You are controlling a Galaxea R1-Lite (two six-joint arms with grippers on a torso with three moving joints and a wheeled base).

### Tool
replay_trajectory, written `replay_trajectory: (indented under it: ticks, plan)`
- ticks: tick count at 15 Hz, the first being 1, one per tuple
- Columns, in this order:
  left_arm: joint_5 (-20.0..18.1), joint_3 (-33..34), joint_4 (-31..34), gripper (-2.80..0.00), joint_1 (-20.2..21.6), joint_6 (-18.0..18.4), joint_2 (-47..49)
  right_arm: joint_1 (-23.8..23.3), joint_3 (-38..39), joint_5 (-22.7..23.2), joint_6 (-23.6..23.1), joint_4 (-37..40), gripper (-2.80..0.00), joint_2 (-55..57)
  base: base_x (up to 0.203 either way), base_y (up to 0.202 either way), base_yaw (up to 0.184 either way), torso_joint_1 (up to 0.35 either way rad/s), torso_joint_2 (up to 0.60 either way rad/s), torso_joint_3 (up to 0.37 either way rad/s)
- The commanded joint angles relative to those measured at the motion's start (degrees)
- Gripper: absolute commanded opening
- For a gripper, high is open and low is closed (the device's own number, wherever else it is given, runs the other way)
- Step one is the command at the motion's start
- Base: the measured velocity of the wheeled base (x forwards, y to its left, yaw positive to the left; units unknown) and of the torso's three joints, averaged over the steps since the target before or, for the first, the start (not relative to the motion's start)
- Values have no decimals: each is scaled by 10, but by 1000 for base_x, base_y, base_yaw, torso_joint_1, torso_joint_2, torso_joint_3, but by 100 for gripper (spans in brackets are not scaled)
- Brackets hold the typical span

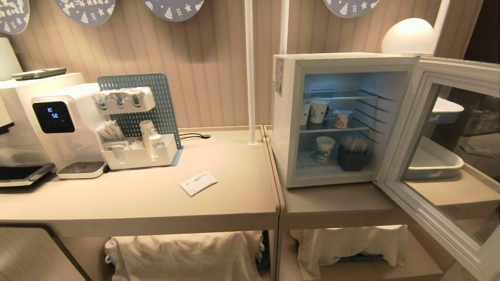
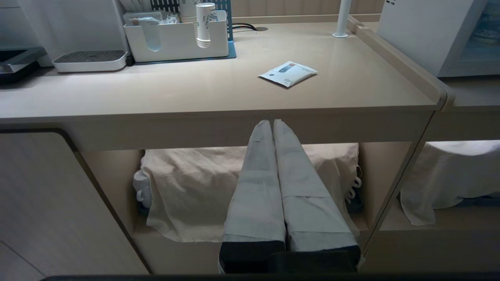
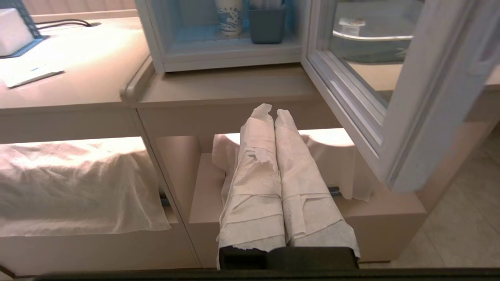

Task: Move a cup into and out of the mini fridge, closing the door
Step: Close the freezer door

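Note:
The white mini fridge [image 1: 285, 117] stands on the right-hand counter with its door [image 1: 445, 164] swung wide open to the right. On its middle wire shelf sits the small white cup [image 1: 342, 119] with orange print, beside taller paper cups [image 1: 318, 111]. Neither arm shows in the head view. My left gripper [image 2: 272, 121] hangs shut and empty below the front edge of the left counter. Low in front of the fridge counter, my right gripper [image 3: 272, 112] is likewise shut with nothing in it, the mini fridge [image 3: 156, 39] above it and the open door [image 3: 414, 97] just to its right.
A paper cup [image 1: 324, 148] and a dark holder [image 1: 352, 158] fill the fridge's bottom shelf. A water dispenser [image 1: 58, 125], a pegboard organiser [image 1: 138, 152] and a white sachet [image 1: 198, 183] lie on the left counter [image 1: 234, 203]. Cloth-covered bundles [image 1: 183, 253] sit on the shelves below.

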Motion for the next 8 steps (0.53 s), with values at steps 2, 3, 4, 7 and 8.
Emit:
replay_trajectory:
  ticks: [2, 3, 4, 7, 8]
  plan:
    - [0, 1, 0, -280, 1, 0, 1, 0, 9, 0, 0, -28, -280, 0, -182, 0, 3, 2, 2, 5]
    - [0, 1, 0, -280, 1, 0, 1, 0, 9, 0, 1, -30, -280, 1, -136, 0, 2, 1, -2, 1]
    - [0, 1, 0, -280, 1, 0, 1, 0, 9, 0, 1, -30, -280, 0, 0, 0, 0, 0, 0, 0]
    - [0, 1, 0, -280, 1, 1, 1, 0, 9, 0, 1, -30, -280, 1, 0, 0, 0, 0, 0, 0]
    - [0, 1, 0, -280, 1, 1, 1, 0, 9, 0, 1, -29, -280, 1, 0, 0, 0, 0, 0, 0]
